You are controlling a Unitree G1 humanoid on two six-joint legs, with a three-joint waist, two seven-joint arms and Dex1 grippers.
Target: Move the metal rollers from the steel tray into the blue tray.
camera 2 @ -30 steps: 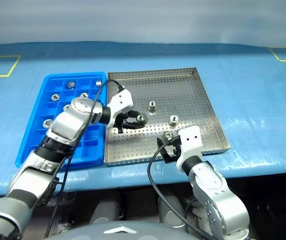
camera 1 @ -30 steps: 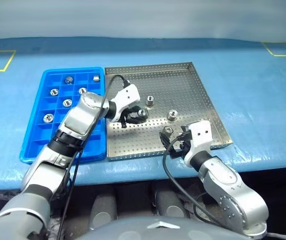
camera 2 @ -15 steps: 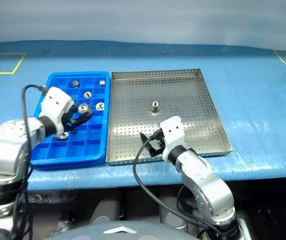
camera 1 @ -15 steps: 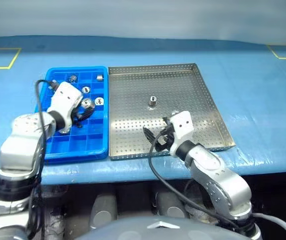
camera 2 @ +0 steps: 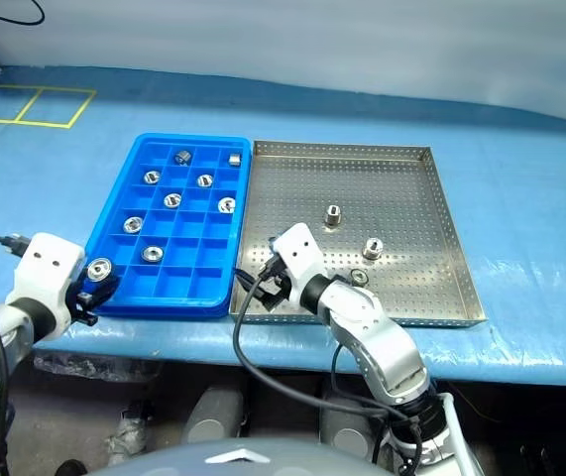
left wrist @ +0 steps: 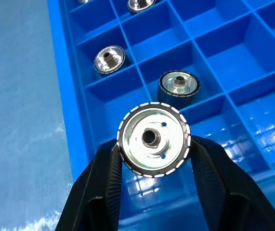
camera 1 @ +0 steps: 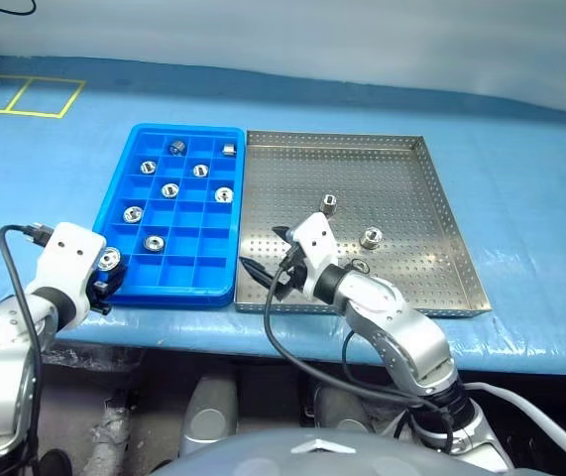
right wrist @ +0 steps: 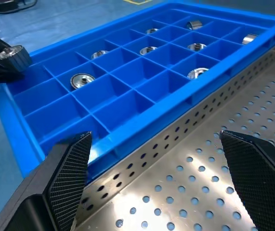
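My left gripper (camera 1: 108, 266) is shut on a metal roller (left wrist: 153, 140), holding it just over the front left corner of the blue tray (camera 1: 185, 130). Several rollers sit in that tray's compartments, one (left wrist: 178, 85) right beyond the held one. The steel tray (camera 1: 392, 174) lies to the right of the blue tray and holds three rollers: one in the middle (camera 1: 330, 205), one to its right (camera 1: 371, 237) and one near the front (camera 1: 359, 266). My right gripper (camera 1: 263, 256) is open and empty over the steel tray's front left corner, pointing toward the blue tray (right wrist: 127, 103).
Both trays rest side by side on a blue table cover (camera 1: 520, 198) near its front edge. Yellow tape squares (camera 1: 25, 96) mark the far left of the cover. A black cable (camera 1: 292, 347) hangs from my right wrist below the table edge.
The left gripper carried its roller from the steel tray leftward across the blue tray to its front left corner. The right gripper moved left along the steel tray's front. The camera view shifted.
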